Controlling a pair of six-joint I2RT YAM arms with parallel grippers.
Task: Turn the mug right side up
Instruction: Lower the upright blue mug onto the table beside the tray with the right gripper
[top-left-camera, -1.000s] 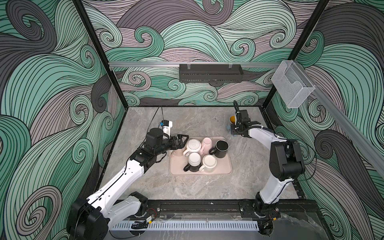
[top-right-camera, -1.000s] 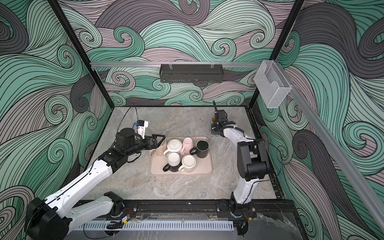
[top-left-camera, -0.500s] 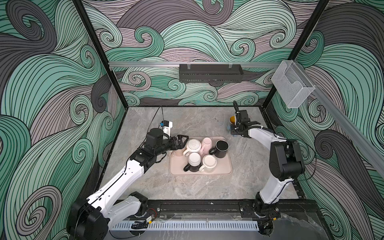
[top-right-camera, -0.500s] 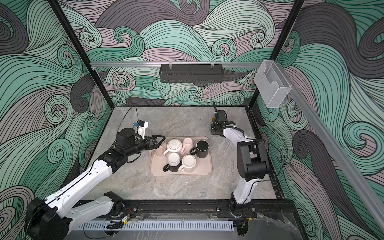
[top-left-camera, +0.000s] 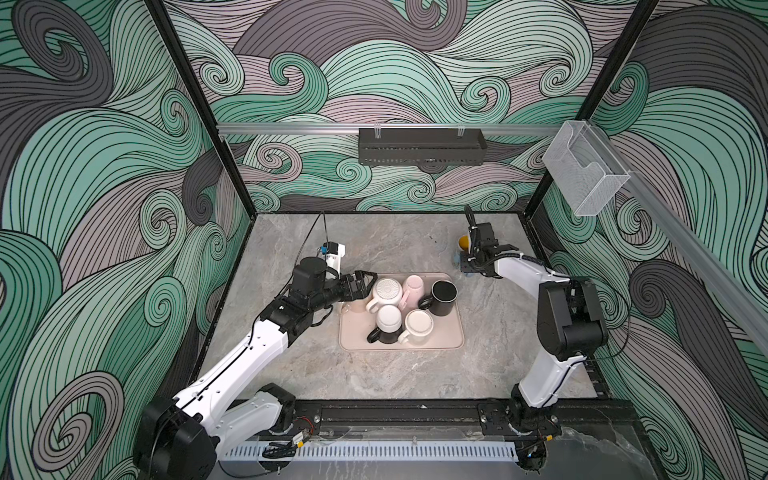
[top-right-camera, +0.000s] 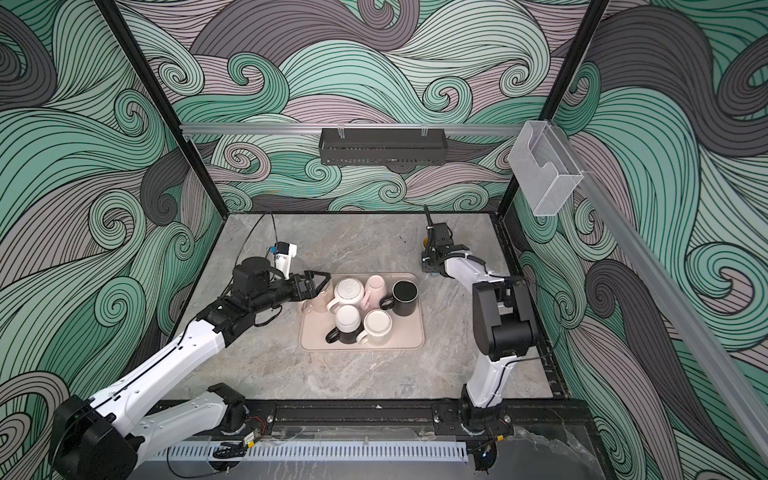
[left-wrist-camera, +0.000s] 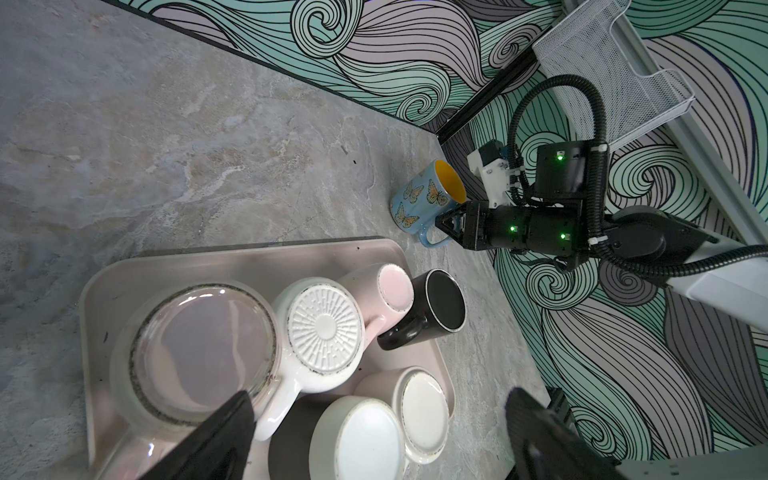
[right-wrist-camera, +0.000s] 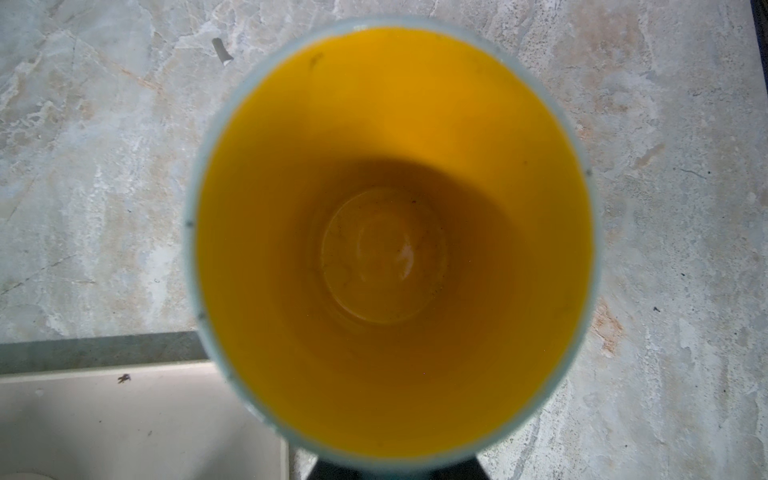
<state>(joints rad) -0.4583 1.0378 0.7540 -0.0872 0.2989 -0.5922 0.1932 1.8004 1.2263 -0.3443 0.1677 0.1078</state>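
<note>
Here the right gripper (left-wrist-camera: 441, 223) pinches the upright butterfly mug (left-wrist-camera: 419, 198) by its handle; left gripper (top-left-camera: 369, 286) gapes above the tray (top-left-camera: 451, 341)

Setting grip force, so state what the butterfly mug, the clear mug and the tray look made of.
The butterfly mug: probably glazed ceramic, with a sheen on the yellow inside and a printed outside. The clear mug: likely glass, as the tray colour shows through its base. The tray: seemingly matte plastic, smooth beige with a rounded rim.
</note>
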